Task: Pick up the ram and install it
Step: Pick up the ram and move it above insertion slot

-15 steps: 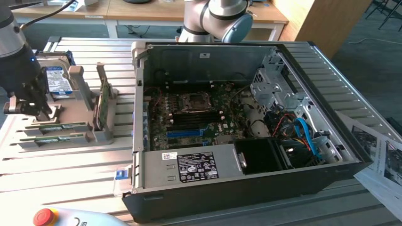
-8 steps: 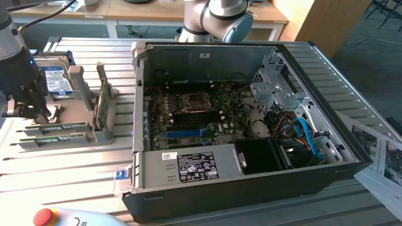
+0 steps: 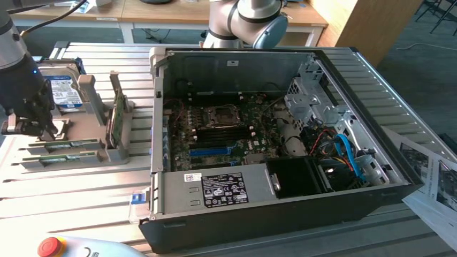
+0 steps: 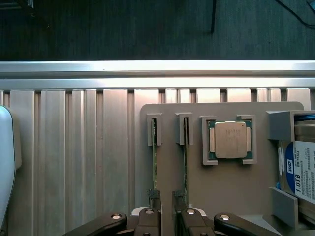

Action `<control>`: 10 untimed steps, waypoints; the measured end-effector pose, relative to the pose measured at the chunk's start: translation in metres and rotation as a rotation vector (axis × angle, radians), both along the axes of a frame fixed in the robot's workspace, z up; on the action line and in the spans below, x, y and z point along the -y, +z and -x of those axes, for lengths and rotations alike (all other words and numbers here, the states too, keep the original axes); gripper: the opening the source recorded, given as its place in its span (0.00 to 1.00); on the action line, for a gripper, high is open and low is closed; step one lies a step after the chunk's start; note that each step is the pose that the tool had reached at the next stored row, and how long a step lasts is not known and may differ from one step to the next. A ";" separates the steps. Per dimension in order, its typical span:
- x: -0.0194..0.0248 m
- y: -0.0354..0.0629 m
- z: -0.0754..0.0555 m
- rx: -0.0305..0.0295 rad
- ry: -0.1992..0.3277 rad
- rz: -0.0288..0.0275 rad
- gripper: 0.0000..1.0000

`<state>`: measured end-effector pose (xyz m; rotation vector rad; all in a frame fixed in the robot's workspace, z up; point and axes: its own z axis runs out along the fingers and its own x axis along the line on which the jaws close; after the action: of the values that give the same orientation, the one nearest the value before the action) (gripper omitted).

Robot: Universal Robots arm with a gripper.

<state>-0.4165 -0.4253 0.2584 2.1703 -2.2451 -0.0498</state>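
The wrist view looks straight down on the gripper [image 4: 166,196], its fingers a narrow gap apart with nothing between them. It hangs low over the grey holder [image 4: 231,191], between the edge-on near ram stick [image 4: 154,162] and far ram stick [image 4: 186,164], with a processor [image 4: 230,140] just beyond. The exterior view adds the open computer case [image 3: 286,219] on the exterior view's right of the holder, all on a ribbed metal table [image 3: 71,198], with dark carpet [image 4: 147,29] and wooden desks [image 3: 164,13] farther off.
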 end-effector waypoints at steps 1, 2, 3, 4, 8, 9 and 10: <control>0.0001 0.0000 0.000 0.0001 0.000 0.0000 0.24; 0.0003 -0.0001 -0.001 0.0002 0.000 -0.0001 0.24; 0.0004 -0.0001 -0.001 0.0001 0.000 0.0000 0.24; 0.0005 -0.0001 -0.002 0.0001 0.000 0.0000 0.24; 0.0010 -0.0001 -0.007 0.0001 0.000 0.0000 0.24; 0.0012 -0.0001 -0.008 0.0001 0.000 0.0000 0.24; 0.0014 -0.0001 -0.010 0.0001 0.000 -0.0001 0.24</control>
<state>-0.4070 -0.4266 0.2583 2.1706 -2.2450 -0.0498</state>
